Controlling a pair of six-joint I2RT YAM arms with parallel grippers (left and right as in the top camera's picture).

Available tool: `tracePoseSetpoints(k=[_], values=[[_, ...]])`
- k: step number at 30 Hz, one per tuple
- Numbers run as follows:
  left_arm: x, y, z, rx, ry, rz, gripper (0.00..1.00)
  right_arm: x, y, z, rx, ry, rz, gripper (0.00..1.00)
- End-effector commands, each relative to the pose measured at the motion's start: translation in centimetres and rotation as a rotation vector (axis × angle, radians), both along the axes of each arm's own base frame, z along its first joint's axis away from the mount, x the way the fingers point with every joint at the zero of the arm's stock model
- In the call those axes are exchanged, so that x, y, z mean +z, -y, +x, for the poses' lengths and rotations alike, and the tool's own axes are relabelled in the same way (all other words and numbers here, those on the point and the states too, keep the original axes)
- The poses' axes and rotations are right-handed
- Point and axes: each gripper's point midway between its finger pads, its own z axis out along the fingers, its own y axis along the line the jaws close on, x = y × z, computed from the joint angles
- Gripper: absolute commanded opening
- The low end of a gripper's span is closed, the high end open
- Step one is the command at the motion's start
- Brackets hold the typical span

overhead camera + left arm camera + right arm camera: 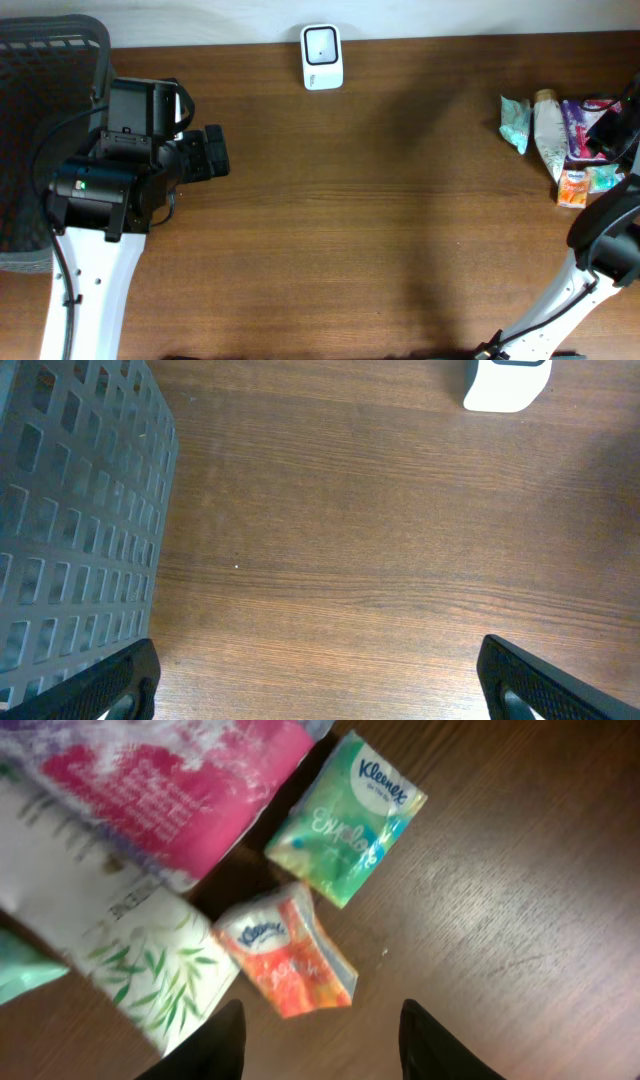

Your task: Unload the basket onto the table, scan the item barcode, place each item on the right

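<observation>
Right gripper [322,1012] hangs over the orange Kleenex pack [287,962], jaws parted, gripping nothing. The pack, crinkly orange wrap with a white logo patch, lies on the tabletop [520,920] in the right-hand pile, beside a green Kleenex pack [345,820]. Left gripper [320,645]: jaws spread wide, empty.

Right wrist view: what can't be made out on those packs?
All in the right wrist view:
- Orange Kleenex tissue pack: motion-blurred, no barcode legible.
- Green Kleenex tissue pack: only its front face shows.
- White leaf-print tube: cut by the left edge.
- Pink-and-purple plastic packet: cut by the top edge.
</observation>
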Motion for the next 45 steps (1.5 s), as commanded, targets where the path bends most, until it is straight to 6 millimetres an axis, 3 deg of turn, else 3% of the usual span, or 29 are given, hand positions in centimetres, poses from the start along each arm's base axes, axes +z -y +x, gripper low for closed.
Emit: tracePoseSetpoints(k=[1, 4, 6, 8, 11, 12, 13, 16, 17, 18, 19, 22, 25, 33, 37, 40, 42, 45], values=[[0.4, -0.2, 0.1, 0.012, 0.011, -0.002, 0.99, 7.6, -3.1, -0.7, 0.024, 0.173, 0.030, 0.44], [0.4, -0.2, 0.1, 0.012, 0.011, -0.002, 0.99, 13.6, -5.8, -3.8, 0.039, 0.245, 0.016, 0.44], [0.4, -0.2, 0.1, 0.012, 0.011, -0.002, 0.99, 16.4, -7.8, -5.4, 0.067, 0.286, 0.003, 0.44], [0.4, -0.2, 0.1, 0.012, 0.011, -0.002, 0.99, 20.9, -12.3, -7.3, 0.206, 0.367, -0.037, 0.45], [0.4, -0.2, 0.1, 0.012, 0.011, -0.002, 0.99, 24.3, -17.7, -9.7, 0.347, 0.448, -0.056, 0.51], [0.4, -0.2, 0.1, 0.012, 0.011, -0.002, 0.99, 25.1, -19.5, -10.6, 0.406, 0.468, -0.052, 0.58], [0.4, -0.2, 0.1, 0.012, 0.011, -0.002, 0.99, 25.8, -22.0, -11.9, 0.485, 0.504, -0.045, 0.79], [0.4, -0.2, 0.1, 0.012, 0.011, -0.002, 0.99, 25.1, -25.2, -14.3, 0.602, 0.510, -0.014, 0.85], [0.4, -0.2, 0.1, 0.012, 0.011, -0.002, 0.99, 24.5, -25.9, -14.9, 0.626, 0.498, 0.006, 0.96], [0.4, -0.2, 0.1, 0.012, 0.011, -0.002, 0.99, 23.2, -27.4, -15.9, 0.669, 0.480, 0.071, 0.99], [0.4, -0.2, 0.1, 0.012, 0.011, -0.002, 0.99, 21.9, -28.9, -16.9, 0.703, 0.464, 0.152, 0.99], [0.4, -0.2, 0.1, 0.012, 0.011, -0.002, 0.99, 19.0, -31.1, -18.4, 0.727, 0.401, 0.301, 0.99], [0.4, -0.2, 0.1, 0.012, 0.011, -0.002, 0.99, 17.4, -31.0, -18.4, 0.715, 0.338, 0.315, 0.99], [0.4, -0.2, 0.1, 0.012, 0.011, -0.002, 0.99, 17.1, -31.0, -18.0, 0.712, 0.319, 0.323, 0.99], [0.4, -0.2, 0.1, 0.012, 0.011, -0.002, 0.99, 17.0, -31.0, -18.9, 0.735, 0.332, 0.314, 0.99], [0.4, -0.2, 0.1, 0.012, 0.011, -0.002, 0.99, 15.9, -30.9, -20.7, 0.736, 0.328, 0.314, 0.99], [0.4, -0.2, 0.1, 0.012, 0.011, -0.002, 0.99, 14.9, -30.9, -21.2, 0.746, 0.387, 0.294, 0.99], [0.4, -0.2, 0.1, 0.012, 0.011, -0.002, 0.99, 14.2, -30.9, -20.2, 0.768, 0.497, 0.252, 0.99]])
